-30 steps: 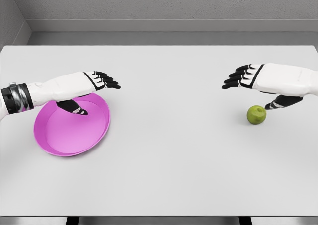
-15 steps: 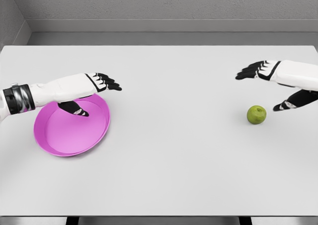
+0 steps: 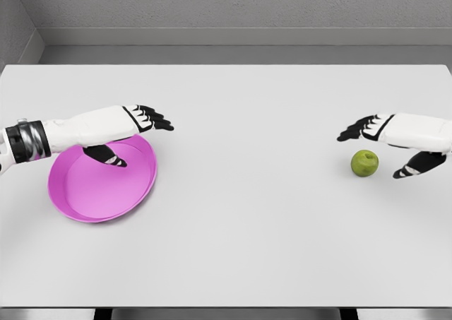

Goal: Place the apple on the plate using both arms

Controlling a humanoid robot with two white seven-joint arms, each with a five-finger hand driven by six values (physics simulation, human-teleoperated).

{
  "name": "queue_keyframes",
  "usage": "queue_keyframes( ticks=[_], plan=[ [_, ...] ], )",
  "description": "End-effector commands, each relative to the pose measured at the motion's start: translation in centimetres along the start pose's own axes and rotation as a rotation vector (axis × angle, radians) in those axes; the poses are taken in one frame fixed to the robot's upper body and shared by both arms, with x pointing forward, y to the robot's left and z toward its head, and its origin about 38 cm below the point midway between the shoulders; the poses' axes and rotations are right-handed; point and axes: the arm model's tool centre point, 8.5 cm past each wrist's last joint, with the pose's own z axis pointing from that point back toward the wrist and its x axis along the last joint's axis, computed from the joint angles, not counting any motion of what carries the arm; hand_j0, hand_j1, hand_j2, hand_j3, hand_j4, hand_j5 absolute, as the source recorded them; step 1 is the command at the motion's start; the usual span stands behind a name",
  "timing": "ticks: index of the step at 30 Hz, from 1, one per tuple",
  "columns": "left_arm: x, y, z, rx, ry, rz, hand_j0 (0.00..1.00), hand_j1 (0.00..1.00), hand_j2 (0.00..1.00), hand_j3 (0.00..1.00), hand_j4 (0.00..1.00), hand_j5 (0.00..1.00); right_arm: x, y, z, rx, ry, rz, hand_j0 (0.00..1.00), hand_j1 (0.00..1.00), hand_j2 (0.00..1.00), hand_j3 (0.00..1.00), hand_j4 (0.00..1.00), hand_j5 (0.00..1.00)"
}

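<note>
Right robot hand (image 3: 385, 140) open above apple (image 3: 364, 163), arm cropped | left robot hand (image 3: 131, 131) open, overlapping plate (image 3: 85, 200)

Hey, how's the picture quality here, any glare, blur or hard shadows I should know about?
Head view: flat, even simulator lighting, no glare on the white table; everything is sharp, including the green apple and pink plate; shadows are faint and soft, barely visible under the left hand over the plate and the right hand by the apple; no visible lens distortion, table edges run straight.
</note>
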Motion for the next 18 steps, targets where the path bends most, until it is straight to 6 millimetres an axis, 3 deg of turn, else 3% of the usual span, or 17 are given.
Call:
queue_keyframes(
  ticks=[1, 13, 18],
  plan=[
    [0.0, 0.0, 0.0, -0.002, 0.0, 0.005, 1.0, 1.0, 1.0, 1.0, 1.0, 1.0, -0.8, 1.7, -1.3, 0.012, 0.002, -0.049, 1.0, 1.0, 1.0, 1.0, 1.0, 1.0],
    [0.3, -0.3, -0.7, -0.023, -0.015, 0.011, 1.0, 1.0, 1.0, 1.0, 1.0, 1.0, -4.0, 3.6, -3.8, 0.006, 0.066, -0.112, 1.0, 1.0, 1.0, 1.0, 1.0, 1.0],
    [0.4, -0.4, -0.9, -0.022, -0.017, 0.013, 1.0, 1.0, 1.0, 1.0, 1.0, 1.0, -4.9, 4.4, -3.6, 0.017, 0.096, -0.132, 1.0, 1.0, 1.0, 1.0, 1.0, 1.0]
  ],
)
